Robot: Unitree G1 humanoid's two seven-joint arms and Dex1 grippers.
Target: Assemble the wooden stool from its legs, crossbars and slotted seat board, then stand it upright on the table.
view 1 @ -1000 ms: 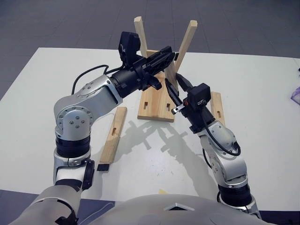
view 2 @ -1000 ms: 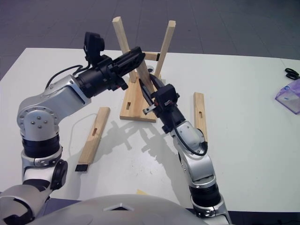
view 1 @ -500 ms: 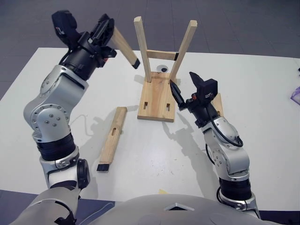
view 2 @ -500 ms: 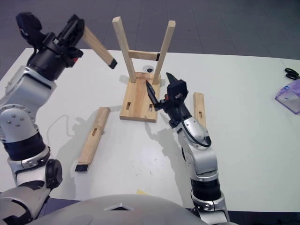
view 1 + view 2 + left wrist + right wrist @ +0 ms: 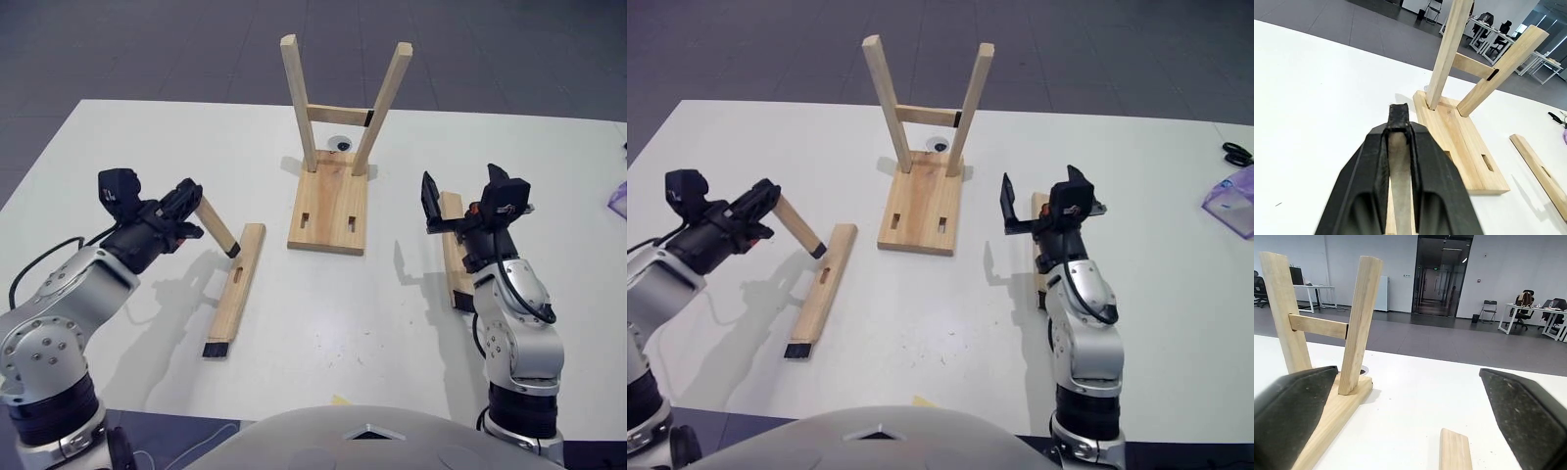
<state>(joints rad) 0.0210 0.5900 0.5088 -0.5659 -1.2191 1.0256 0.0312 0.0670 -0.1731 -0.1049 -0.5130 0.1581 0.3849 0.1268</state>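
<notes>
Two legs (image 5: 297, 103) stand upright in the board (image 5: 328, 211) at the table's (image 5: 323, 323) far middle, joined by a crossbar (image 5: 338, 115). L gripper (image 5: 189, 199), low over the left side, is clamped on a short bar (image 5: 217, 225); its dark tip slants down near a loose leg (image 5: 235, 284) lying left of the board. R gripper (image 5: 465, 196) hangs w/ fingers spread wide, holding nothing, just above a 2nd loose leg (image 5: 457, 284) right of the board.
</notes>
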